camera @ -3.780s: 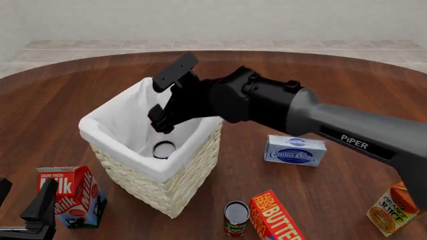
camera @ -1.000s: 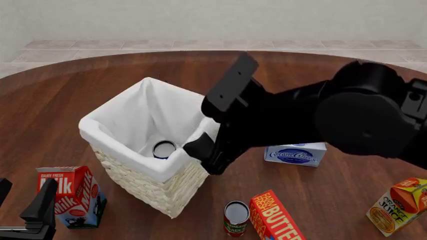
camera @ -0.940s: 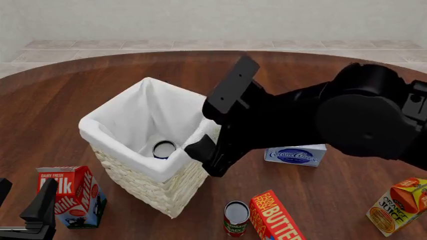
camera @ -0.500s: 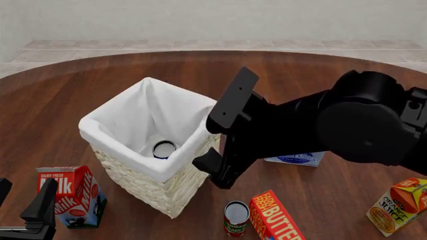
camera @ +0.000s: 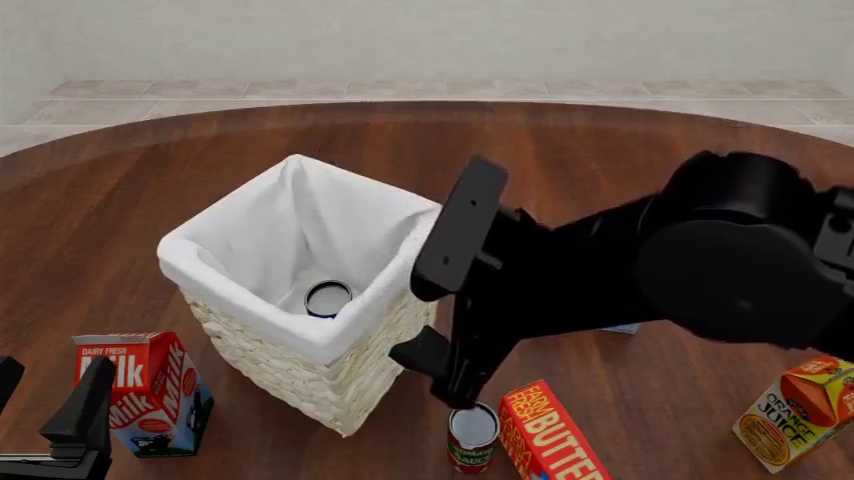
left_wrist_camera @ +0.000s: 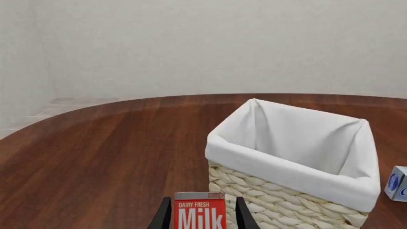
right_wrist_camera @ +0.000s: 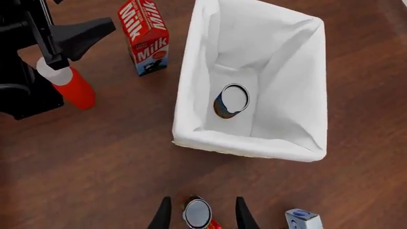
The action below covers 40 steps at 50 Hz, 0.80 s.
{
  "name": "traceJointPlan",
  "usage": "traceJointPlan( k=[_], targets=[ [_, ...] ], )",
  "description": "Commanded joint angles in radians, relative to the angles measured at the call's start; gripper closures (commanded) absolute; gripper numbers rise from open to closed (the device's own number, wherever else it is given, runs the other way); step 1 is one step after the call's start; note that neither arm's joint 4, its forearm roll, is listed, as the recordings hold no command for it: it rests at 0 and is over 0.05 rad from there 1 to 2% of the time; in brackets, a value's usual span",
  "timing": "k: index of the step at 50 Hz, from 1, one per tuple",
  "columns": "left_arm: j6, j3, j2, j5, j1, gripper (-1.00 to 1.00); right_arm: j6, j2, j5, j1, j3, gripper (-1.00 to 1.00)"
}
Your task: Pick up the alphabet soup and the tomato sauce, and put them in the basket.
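Soup can: we are seeing the alphabet soup [right_wrist_camera: 231, 100] already lying at the bottom of the basket [camera: 254, 290], on the white liner.

Sauce can: the tomato sauce [camera: 471, 436] is standing upright on the table, just in front of the basket's near corner and touching or almost touching the butter box [camera: 554, 435] on its right.

Right pincer: we are hovering the right gripper [camera: 451, 290] above the sauce can, fingers spread wide and holding nothing.

Key relation: in the right wrist view the can's silver top [right_wrist_camera: 196, 212] is sitting between the two fingertips, so the can is lying straight ahead along the fingers, its long axis vertical.

Nearer arm: the right arm is directly over the can; we judge it the one to take it.

Left pincer: the left gripper [left_wrist_camera: 201, 217] is waiting low near the milk carton [camera: 144, 388], fingers parted and empty, well apart from the sauce can.

Next move, as we judge it: a straight descent, minding the butter box.
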Motion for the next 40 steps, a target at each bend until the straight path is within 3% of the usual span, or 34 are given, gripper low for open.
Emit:
traceJointPlan(
  k=[1,9,12,40],
  targets=[
    [0.000,0.000,0.000,0.000,0.000,-1.00,-0.009,-0.004,0.010,0.021,0.019,-1.00],
    [0.000,0.000,0.000,0.000,0.000,-1.00,-0.013,-0.004,0.013,0.034,0.048,-1.00],
    [0.000,0.000,0.000,0.000,0.000,-1.00,-0.041,0.006,0.014,0.018,0.055,-1.00],
    [0.000,0.000,0.000,0.000,0.000,-1.00,-0.056,0.035,0.003,-0.005,0.093,-1.00]
  ],
)
